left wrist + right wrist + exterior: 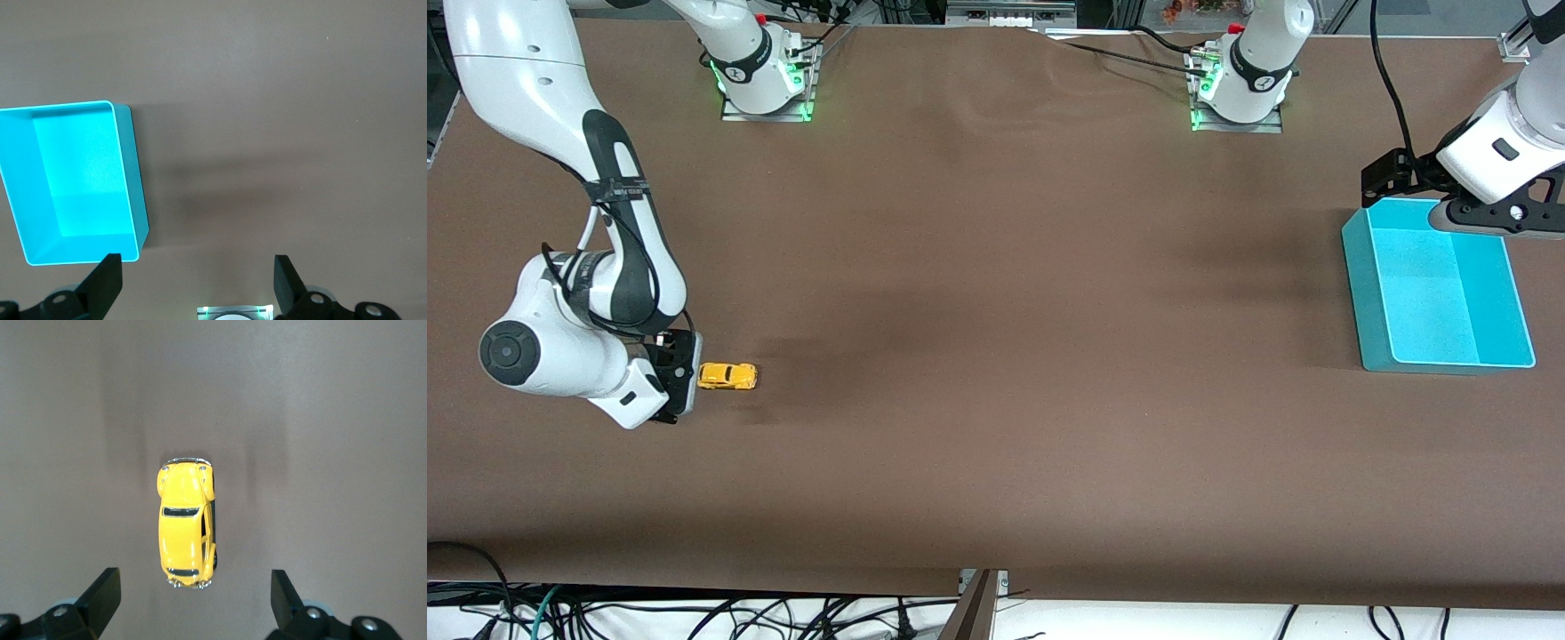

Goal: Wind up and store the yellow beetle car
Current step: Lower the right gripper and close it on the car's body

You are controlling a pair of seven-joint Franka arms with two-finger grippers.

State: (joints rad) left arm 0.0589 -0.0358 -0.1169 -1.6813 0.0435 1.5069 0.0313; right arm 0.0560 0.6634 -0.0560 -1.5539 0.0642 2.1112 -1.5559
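Our right gripper (193,600) hangs wide open and empty just beside the small yellow beetle-shaped toy car (727,376), which rests on the brown table (996,356) toward the right arm's end. We see its long axis running straight out between the jaws. Our left gripper (197,280), open too, waits over the cyan plastic tray (1356,267).

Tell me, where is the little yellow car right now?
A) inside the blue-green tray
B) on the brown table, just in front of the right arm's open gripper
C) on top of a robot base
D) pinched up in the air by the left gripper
B: the yellow beetle car sits on the bare brown table beside the right gripper, whose fingers stand apart and do not touch it, while the cyan tray holds nothing.
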